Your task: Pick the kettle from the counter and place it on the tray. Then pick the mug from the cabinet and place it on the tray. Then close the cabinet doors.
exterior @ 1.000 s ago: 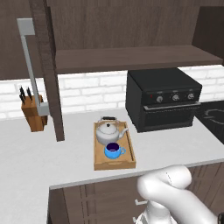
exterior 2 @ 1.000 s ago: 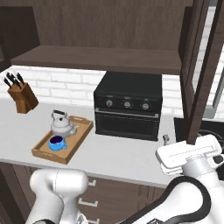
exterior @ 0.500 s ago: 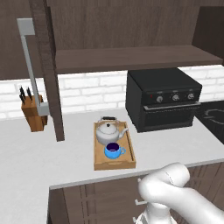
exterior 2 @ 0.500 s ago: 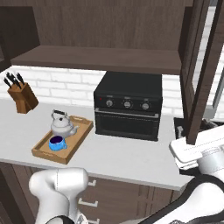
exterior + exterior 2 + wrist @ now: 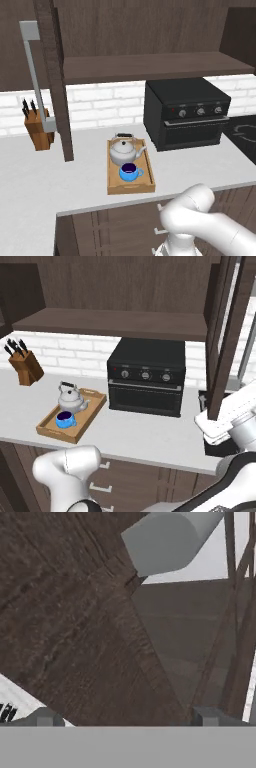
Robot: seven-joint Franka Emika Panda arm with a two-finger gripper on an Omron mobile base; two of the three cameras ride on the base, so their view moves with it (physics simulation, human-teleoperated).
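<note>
Tray [image 5: 131, 187] of light-brown wood lies on the light-grey counter [image 5: 30, 180] at the lower centre of the left base view, and it carries two things: the silver-grey kettle [image 5: 123, 150] on its far half, and the bright blue mug [image 5: 129, 172] with its dark inside just in front of the kettle, towards the near short end. In the right base view the same tray [image 5: 49, 432] sits at the lower left of the frame, with the kettle [image 5: 70, 398] behind the mug [image 5: 65, 419]. A black countertop oven [image 5: 186, 113] stands to the right of the tray, and a knife block [image 5: 38, 128] stands at the left by the white brick wall. The wall cabinet [image 5: 150, 66] above is open, its shelf bare; one cabinet door [image 5: 57, 80] stands edge-on at the upper left of the left base view, with its grey bar handle [image 5: 36, 80] beside it. In the hand view the gripper [image 5: 127, 718] is close against dark wood grain, under a grey bar end [image 5: 167, 539] at the top of the frame; its two fingertips [image 5: 44, 717] stand spread wide apart with nothing between them.
</note>
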